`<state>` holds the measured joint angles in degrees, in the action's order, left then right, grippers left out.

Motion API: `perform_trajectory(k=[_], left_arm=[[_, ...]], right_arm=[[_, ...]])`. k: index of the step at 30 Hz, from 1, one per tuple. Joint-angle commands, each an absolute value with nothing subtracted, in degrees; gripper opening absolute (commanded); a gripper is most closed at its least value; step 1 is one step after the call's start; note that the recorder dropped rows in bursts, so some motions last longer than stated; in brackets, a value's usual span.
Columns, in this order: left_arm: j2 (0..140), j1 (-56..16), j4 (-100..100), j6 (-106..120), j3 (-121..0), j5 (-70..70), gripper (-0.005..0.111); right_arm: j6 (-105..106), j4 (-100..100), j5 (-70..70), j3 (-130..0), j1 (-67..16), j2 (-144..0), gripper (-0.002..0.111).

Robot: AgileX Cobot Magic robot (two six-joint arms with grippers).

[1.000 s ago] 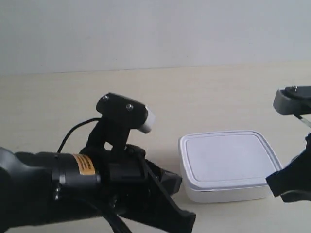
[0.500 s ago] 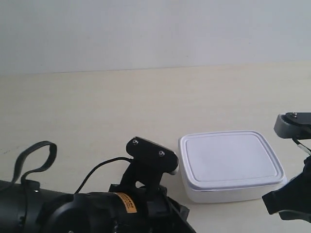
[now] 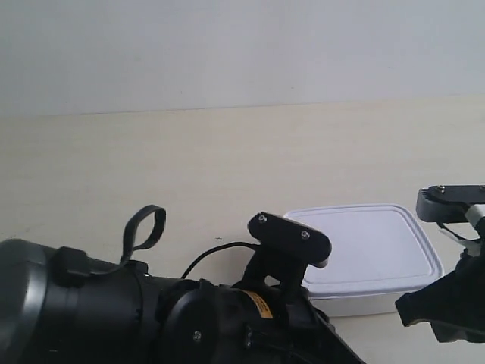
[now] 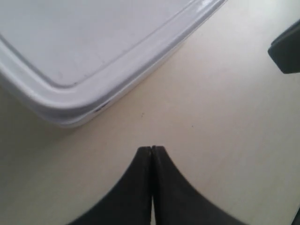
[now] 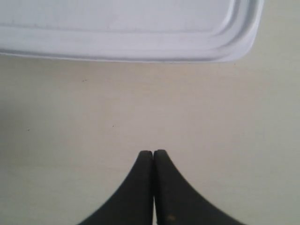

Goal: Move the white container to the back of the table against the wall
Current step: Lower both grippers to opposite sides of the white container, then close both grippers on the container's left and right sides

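The white container (image 3: 371, 243) lies lid-on on the table (image 3: 189, 167), near its front and far from the wall (image 3: 227, 45). The black arm at the exterior view's left (image 3: 227, 326) reaches in front of the container's near-left corner, its fingertips hidden below the frame. The arm at the exterior view's right (image 3: 443, 303) sits by the near-right corner. In the left wrist view my left gripper (image 4: 152, 149) is shut and empty, a short gap from the container's corner (image 4: 84, 42). My right gripper (image 5: 153, 153) is shut and empty too, apart from the container's edge (image 5: 126, 28).
Bare table stretches from the container back to the wall. A black cable loop (image 3: 144, 231) sticks up from the arm at the exterior view's left. A dark part of the other arm (image 4: 287, 47) shows at the edge of the left wrist view.
The arm at the exterior view's left has swung right and lower, now covering the container's near-left corner. The other arm edged left and down. The container has stayed put.
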<state>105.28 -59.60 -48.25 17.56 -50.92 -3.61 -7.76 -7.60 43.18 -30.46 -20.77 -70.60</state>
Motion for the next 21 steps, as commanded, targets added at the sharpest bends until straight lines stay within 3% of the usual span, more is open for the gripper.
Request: perform_trajectory(k=[1, 21], left_arm=[[108.27, -60.01, -48.76, 16.51, -52.91, -2.94, 0.000], [112.90, -59.12, -49.20, 16.35, -57.49, -2.87, 0.000]], right_arm=[[-8.12, -6.96, 39.41, -30.23, -21.01, -74.88, 0.000], [-15.04, 0.35, 35.61, -30.23, -21.01, -79.43, 0.000]])
